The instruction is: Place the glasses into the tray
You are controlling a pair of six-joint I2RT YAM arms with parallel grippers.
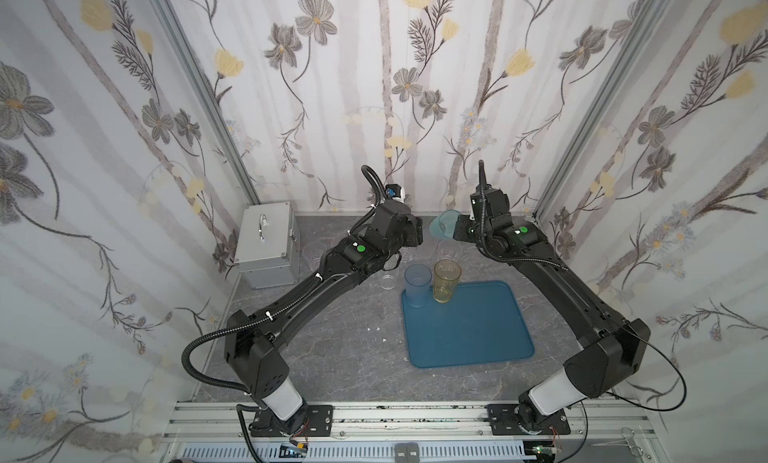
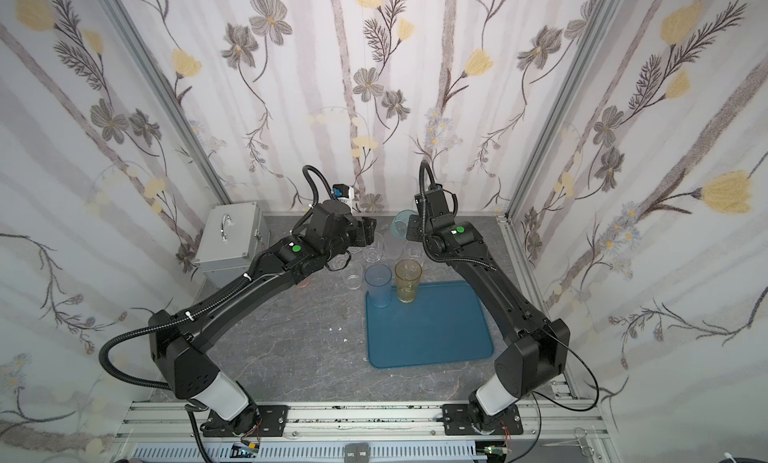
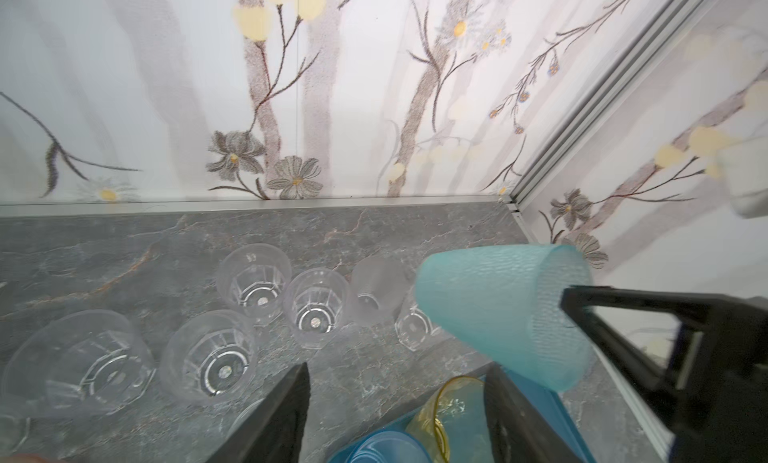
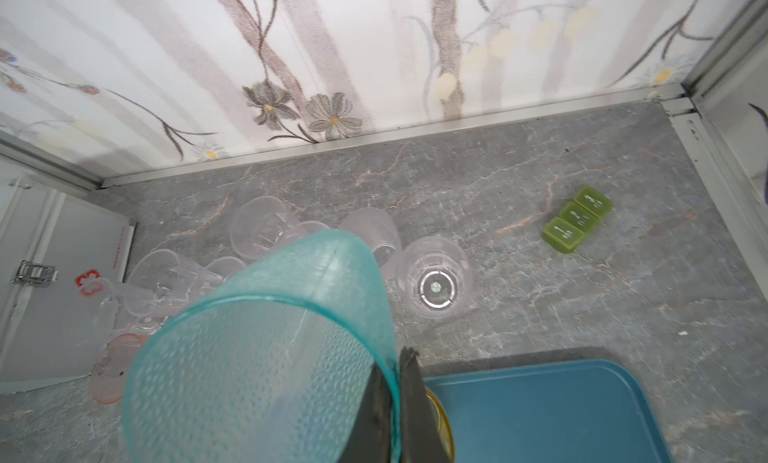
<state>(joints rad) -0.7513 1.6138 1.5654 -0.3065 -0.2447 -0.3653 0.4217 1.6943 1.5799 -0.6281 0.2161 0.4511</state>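
Observation:
My right gripper is shut on the rim of a teal glass, one finger inside and one outside. The glass hangs tilted above the clear ones, and it also shows in a top view and in the left wrist view. My left gripper is open with nothing between its fingers, and it hovers beside the teal glass. On the teal-blue tray, a blue glass and a yellow glass stand upright at the far left corner. Several clear glasses stand on the table behind the tray.
A silver metal case stands at the back left. A green pill box lies at the back right. A pink glass lies near the case, partly behind the teal one. Floral walls close in on three sides.

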